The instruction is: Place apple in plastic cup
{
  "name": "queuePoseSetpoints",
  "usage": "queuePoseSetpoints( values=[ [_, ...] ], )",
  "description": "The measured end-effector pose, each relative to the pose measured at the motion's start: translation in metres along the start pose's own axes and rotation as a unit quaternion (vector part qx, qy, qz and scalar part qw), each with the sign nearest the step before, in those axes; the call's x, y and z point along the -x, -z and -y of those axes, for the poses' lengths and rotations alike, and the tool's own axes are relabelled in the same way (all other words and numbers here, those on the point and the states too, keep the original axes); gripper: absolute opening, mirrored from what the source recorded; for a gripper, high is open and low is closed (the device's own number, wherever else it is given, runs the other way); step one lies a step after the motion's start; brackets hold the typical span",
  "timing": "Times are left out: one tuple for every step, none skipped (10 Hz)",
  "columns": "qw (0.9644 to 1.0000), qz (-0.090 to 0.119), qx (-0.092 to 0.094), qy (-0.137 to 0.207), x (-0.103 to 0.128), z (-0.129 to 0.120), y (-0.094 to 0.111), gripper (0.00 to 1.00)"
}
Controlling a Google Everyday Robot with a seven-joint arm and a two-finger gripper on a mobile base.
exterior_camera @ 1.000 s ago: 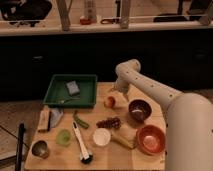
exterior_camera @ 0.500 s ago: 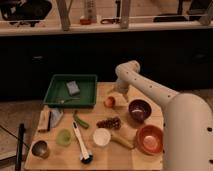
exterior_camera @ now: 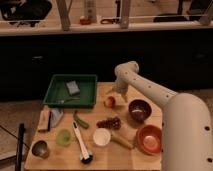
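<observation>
Bench, as I see it: apple at centre, gripper just behind it; plastic cup front left, well apart; green tray, grapes, white cup, dark bowl, orange bowl.

Red apple nr tool; green cup upright, front-left.

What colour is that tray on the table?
The tray is green, seen best in the camera view. The gripper hangs close by the apple.
</observation>
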Motion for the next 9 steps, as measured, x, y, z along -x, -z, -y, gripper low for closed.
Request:
queuePoseSetpoints(
  values=[
    [1.0000, 0.002, -0.001, 0.002, 0.002, 0.004, -0.001, 0.80],
    [1.0000, 0.003, -0.001, 0.004, 0.004, 0.007, -0.003, 0.80],
    [1.0000, 0.006, 0.000, 0.006, 0.006, 0.009, -0.004, 0.80],
    [0.9999, 0.010, 0.002, 0.008, 0.008, 0.012, -0.006, 0.80],
    [0.9999, 0.013, 0.003, 0.010, 0.011, 0.014, -0.009, 0.80],
    [0.9997, 0.018, 0.005, 0.012, 0.015, 0.015, -0.013, 0.80],
    [0.9996, 0.025, 0.008, 0.014, 0.019, 0.017, -0.017, 0.80],
    [0.9994, 0.029, 0.010, 0.016, 0.022, 0.018, -0.020, 0.80],
    [0.9992, 0.033, 0.013, 0.018, 0.026, 0.016, -0.025, 0.80]
  ],
)
